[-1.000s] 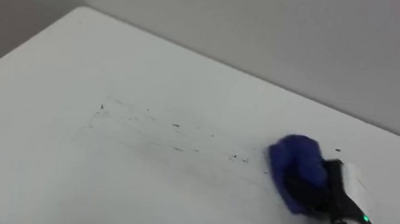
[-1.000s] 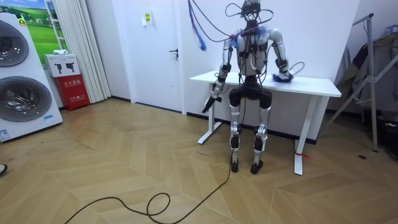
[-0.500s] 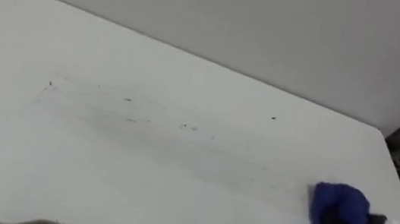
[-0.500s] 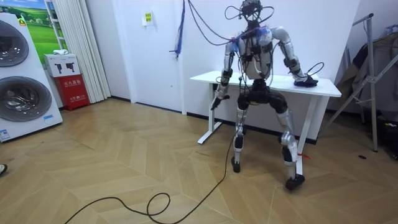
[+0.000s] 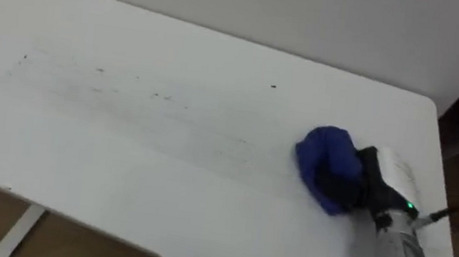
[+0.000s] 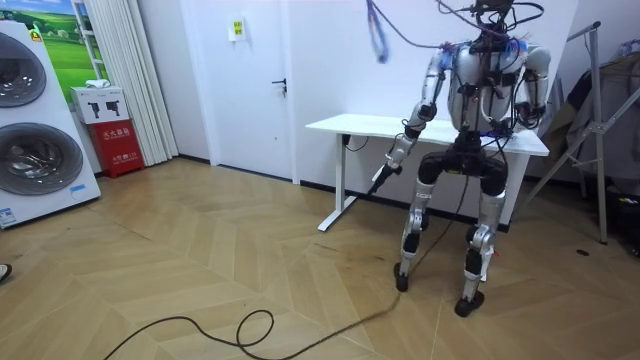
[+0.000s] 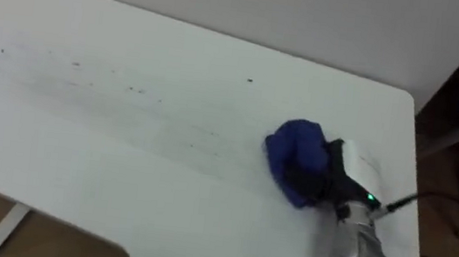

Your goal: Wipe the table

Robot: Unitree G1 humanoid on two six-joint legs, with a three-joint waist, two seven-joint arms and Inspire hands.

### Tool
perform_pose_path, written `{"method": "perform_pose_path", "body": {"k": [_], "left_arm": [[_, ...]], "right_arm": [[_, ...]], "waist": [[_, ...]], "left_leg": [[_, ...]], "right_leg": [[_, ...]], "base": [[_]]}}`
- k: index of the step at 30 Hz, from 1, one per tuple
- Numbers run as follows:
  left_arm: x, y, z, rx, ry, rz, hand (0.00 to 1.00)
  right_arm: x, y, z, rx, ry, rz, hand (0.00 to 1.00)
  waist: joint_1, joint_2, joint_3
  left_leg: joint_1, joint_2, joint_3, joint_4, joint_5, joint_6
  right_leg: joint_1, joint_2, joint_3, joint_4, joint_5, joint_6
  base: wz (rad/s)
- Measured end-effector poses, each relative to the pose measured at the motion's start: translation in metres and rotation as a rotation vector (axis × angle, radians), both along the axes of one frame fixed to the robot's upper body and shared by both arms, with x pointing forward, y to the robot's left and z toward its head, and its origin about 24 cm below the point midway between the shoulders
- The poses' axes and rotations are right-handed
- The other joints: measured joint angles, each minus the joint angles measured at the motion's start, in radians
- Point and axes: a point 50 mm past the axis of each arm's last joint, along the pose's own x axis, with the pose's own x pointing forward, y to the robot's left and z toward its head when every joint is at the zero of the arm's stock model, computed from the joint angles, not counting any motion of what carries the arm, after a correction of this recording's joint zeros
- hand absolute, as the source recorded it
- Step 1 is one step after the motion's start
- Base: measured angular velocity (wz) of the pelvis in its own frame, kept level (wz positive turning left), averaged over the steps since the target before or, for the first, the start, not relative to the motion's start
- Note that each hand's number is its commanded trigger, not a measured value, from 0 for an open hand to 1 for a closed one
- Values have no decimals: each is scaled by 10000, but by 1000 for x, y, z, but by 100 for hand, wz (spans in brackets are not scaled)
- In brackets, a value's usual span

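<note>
- Left hand (image 6: pixel 381 180): hangs off to the side.
- Right hand (image 5: pixel 373 188): clenched on the cloth.
- Crumpled blue cloth (image 5: pixel 324 162): in that grasp, bunched ahead of the fingers and resting on the table.
- White rectangular table (image 5: pixel 159 199): beneath the hand.
- Faint dark specks (image 5: pixel 159 96): well to the hand's left.

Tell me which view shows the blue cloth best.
The left eye view: the blue cloth lies bunched on the white table, whole apart from where the right hand grips it. The right eye view shows much the same. The room view is too distant to make it out.
</note>
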Motion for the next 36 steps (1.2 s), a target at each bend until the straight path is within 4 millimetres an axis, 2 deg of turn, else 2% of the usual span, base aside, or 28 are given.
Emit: {"method": "perform_pose_path", "body": {"k": [1,2,3,4,5,7,8,10,11,14,16,17,19,20,22,24,25,26,29,30,31,32,36], "left_arm": [[-1,4,2,149,-72,223,0],[3,8,3,317,-107,83,0],[4,10,4,400,-126,17,0],[12,11,4,508,-262,-207,0],[21,12,5,574,-527,-405,0],[36,9,4,508,-931,-672,0],[49,5,4,500,-1262,-987,0],[61,0,3,623,-1534,-1320,0],[70,-5,2,629,-1740,-1541,0],[77,-17,-1,404,-1819,-1921,0],[79,-22,-3,301,-1747,-2152,0],[77,-22,-4,290,-1580,-2101,0],[76,-23,-4,262,-1451,-2074,0],[74,-23,-5,231,-1385,-1940,0],[61,-21,-5,262,-1061,-1785,0],[45,-17,-4,240,-707,-1525,0],[36,-17,-5,217,-436,-1442,0],[30,-18,-5,79,-272,-1389,0],[31,-19,-4,-10,-398,-1462,0],[32,-18,-3,-7,-507,-1505,0],[36,-19,-3,-8,-626,-1536,0],[41,-19,-3,-29,-779,-1581,0],[52,-21,-2,-84,-1168,-1735,0]], "right_arm": [[-14,-15,-2,-132,-44,-800,100],[-29,-27,-5,-197,-38,-1581,100],[-36,-33,-8,-182,17,-1949,100],[-48,-39,-11,-128,115,-2476,100],[-54,-42,-14,-113,174,-2774,100],[-54,-41,-15,14,225,-2904,100],[-50,-40,-15,62,239,-2971,100],[-39,-35,-13,117,233,-2939,100],[-30,-29,-12,243,305,-2893,100],[-2,-12,-6,222,589,-2083,100],[29,24,9,278,663,-96,100],[46,48,18,348,547,1155,100],[62,80,25,479,519,2606,100],[67,91,28,572,447,3063,100],[71,95,31,510,404,3377,100],[66,91,28,494,495,3304,100],[57,87,20,590,614,3278,100],[49,85,15,694,588,3188,100],[37,80,9,799,480,3014,100],[33,78,7,769,398,2924,100],[29,76,5,731,356,2837,100],[26,75,2,683,383,2763,100],[16,68,-3,582,462,2437,100]], "waist": [[-100,-39,-21],[-306,-72,-81],[-327,-114,-84],[-322,-212,-122],[-319,-293,-120],[-266,-340,-102],[-287,-334,-100],[-215,-338,-86],[-149,-327,-80],[145,-271,-32],[629,-264,159],[732,-282,221],[963,-302,326],[1179,-290,350],[1366,-279,343],[1334,-278,338],[1128,-258,333],[1004,-191,276],[790,-54,204],[705,-44,141],[615,-24,117],[538,48,71],[469,109,22]], "left_leg": [[196,-109,-22,-198,8,13],[296,-215,-24,-268,6,24],[350,-266,-26,-289,10,31],[432,-320,-19,-355,-14,72],[512,-322,-10,-420,-48,130],[562,-319,-50,-475,-49,133],[553,-324,-105,-477,-51,135],[583,-306,-212,-498,-53,140],[587,-272,-304,-512,-53,140],[580,-216,-534,-627,-50,144],[517,-107,-588,-745,-72,85],[367,-109,-750,-756,-82,62],[206,-124,-1031,-738,-52,67],[130,-148,-1198,-736,7,123],[152,-208,-1394,-720,26,138],[194,-276,-1593,-704,30,148],[254,-306,-1696,-666,28,152],[300,-321,-1695,-628,25,157],[417,-361,-1694,-639,17,169],[421,-419,-1689,-643,18,171],[489,-485,-1651,-645,19,172],[588,-487,-1608,-648,19,172],[734,-474,-1484,-679,11,184]], "right_leg": [[105,-27,158,-124,68,73],[324,-59,152,-300,151,153],[400,-87,157,-371,178,190],[473,-116,187,-423,231,238],[484,-115,180,-407,268,246],[497,-99,139,-439,357,246],[514,-95,139,-464,390,251],[538,-51,157,-466,396,241],[467,-3,197,-428,420,201],[249,124,447,-382,551,32],[-10,281,490,-381,714,-108],[-158,337,483,-399,745,-150],[-243,401,463,-437,765,-177],[-233,404,403,-447,759,-174],[-154,405,367,-614,732,-132],[73,384,177,-759,722,-108],[258,364,42,-783,718,-99],[378,350,40,-771,722,-92],[622,334,52,-830,711,-68],[703,289,58,-920,661,11],[802,223,61,-959,584,129],[879,220,97,-959,577,140],[980,227,219,-978,537,137]], "base": [[-13],[0],[7],[-5],[-9],[-10],[-6],[-9],[-18],[-37],[-40],[-21],[15],[32],[35],[35],[41],[41],[22],[13],[4],[-4],[-9]]}}
